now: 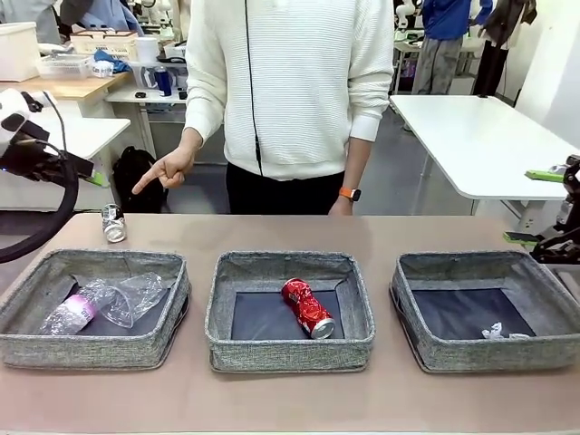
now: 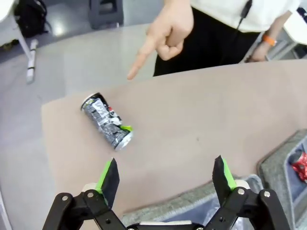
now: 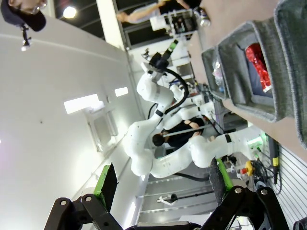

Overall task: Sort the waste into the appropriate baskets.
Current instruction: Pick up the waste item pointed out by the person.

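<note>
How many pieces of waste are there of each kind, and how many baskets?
Plastic bottles: 2, the pink-label bottle and the clear label-less bottle, both in the left basket.
Drink cans: 2, the red can in the middle basket and the dark can on the table.
White scraps: 1, in the right basket.
Baskets: 3.
Total: 8.

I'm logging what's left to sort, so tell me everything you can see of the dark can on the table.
The dark drink can is crumpled metal, with silvery-black print and a green patch. It lies on its side on the bare table, behind the left basket, apart from it. Nothing touches it; the person's hand points at it from above.
</note>
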You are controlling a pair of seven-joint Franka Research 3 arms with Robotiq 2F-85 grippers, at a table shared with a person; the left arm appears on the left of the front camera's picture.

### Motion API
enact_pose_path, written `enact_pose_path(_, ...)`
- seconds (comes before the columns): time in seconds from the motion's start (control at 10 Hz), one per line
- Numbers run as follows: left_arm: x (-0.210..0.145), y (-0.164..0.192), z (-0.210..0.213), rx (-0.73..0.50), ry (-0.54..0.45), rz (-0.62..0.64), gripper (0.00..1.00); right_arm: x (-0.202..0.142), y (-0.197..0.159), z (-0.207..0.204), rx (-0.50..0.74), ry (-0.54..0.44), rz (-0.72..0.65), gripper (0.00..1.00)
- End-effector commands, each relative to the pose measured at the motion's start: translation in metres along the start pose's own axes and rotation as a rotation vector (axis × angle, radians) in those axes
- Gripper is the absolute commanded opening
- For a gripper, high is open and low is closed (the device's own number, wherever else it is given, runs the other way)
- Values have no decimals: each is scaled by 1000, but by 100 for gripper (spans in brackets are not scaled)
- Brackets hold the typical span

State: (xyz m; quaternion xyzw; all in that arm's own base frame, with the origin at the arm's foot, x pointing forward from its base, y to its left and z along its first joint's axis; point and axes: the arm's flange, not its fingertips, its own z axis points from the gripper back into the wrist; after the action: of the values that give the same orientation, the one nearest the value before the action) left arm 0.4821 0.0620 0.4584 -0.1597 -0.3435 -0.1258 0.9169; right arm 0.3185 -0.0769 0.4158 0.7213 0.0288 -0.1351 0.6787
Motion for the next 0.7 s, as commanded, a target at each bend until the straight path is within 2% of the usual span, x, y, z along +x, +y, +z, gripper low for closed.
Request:
enact_pose_path(0.0,1,0,14,-59,14,-7,100,0,5,0,9,-10,-19,100)
enact_pose_path(0.1,0,0,0,0,0,0,100,0,5,0,9,-10,-19,100)
enact_pose_path(0.2,11,12,-21,-10,154,29,100,0,5,0,9,-10,-19,100)
enact_pose_path(0.3,13,21,-43,75,236,31,100,0,5,0,9,-10,-19,100)
enact_pose_path(0.4,14,25,-60,72,288,48,100,0,5,0,9,-10,-19,100)
enact_pose_path(0.6,15,37,-92,158,318,121,100,0,5,0,9,-10,-19,100)
